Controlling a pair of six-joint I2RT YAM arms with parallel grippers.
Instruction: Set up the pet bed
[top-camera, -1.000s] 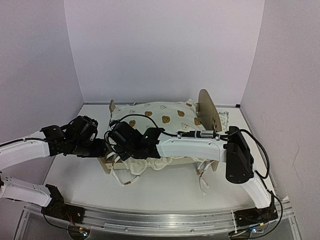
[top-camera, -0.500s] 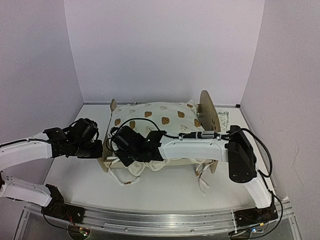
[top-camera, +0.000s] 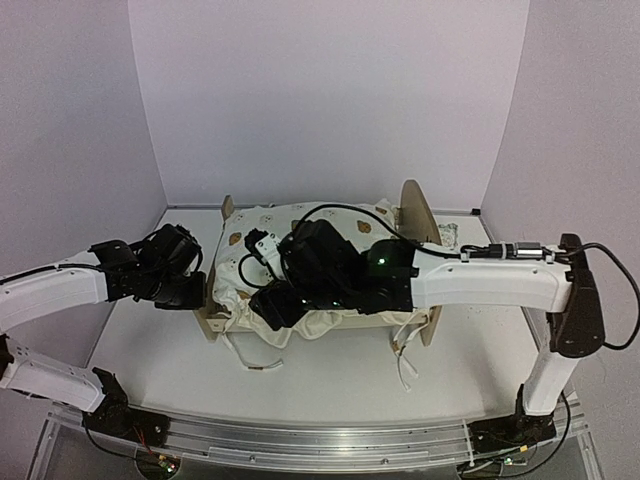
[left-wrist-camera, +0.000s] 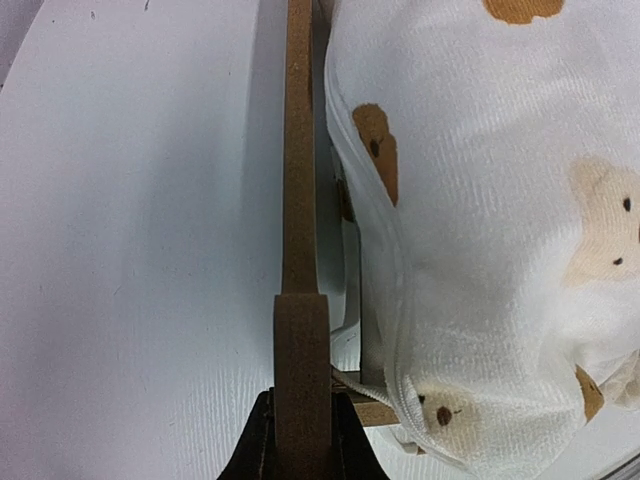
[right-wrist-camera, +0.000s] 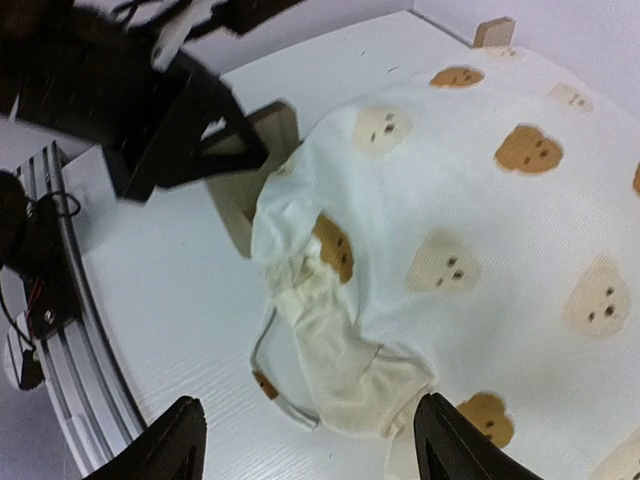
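Note:
The pet bed (top-camera: 418, 215) stands mid-table, its tall headboard on the right and its low footboard (left-wrist-camera: 299, 200) on the left. A cream bear-print quilt (top-camera: 240, 275) covers it and hides the mattress. My left gripper (left-wrist-camera: 301, 445) is shut on the near post of the footboard, whose edge runs straight up the left wrist view. My right gripper (right-wrist-camera: 310, 445) hovers open above the quilt's near-left corner (right-wrist-camera: 340, 340), where the ruffle spills onto the table. Nothing is between its fingers (right-wrist-camera: 180, 440).
Thin white ties (top-camera: 255, 362) trail from the quilt onto the table in front of the bed, and another (top-camera: 408, 370) hangs near the headboard leg. A small patterned pillow (top-camera: 447, 235) lies behind the headboard. The aluminium rail (top-camera: 320, 440) runs along the near edge.
My left gripper closed on the footboard post. My right gripper opened, let go of the quilt corner and rose, and its arm swung out to the right.

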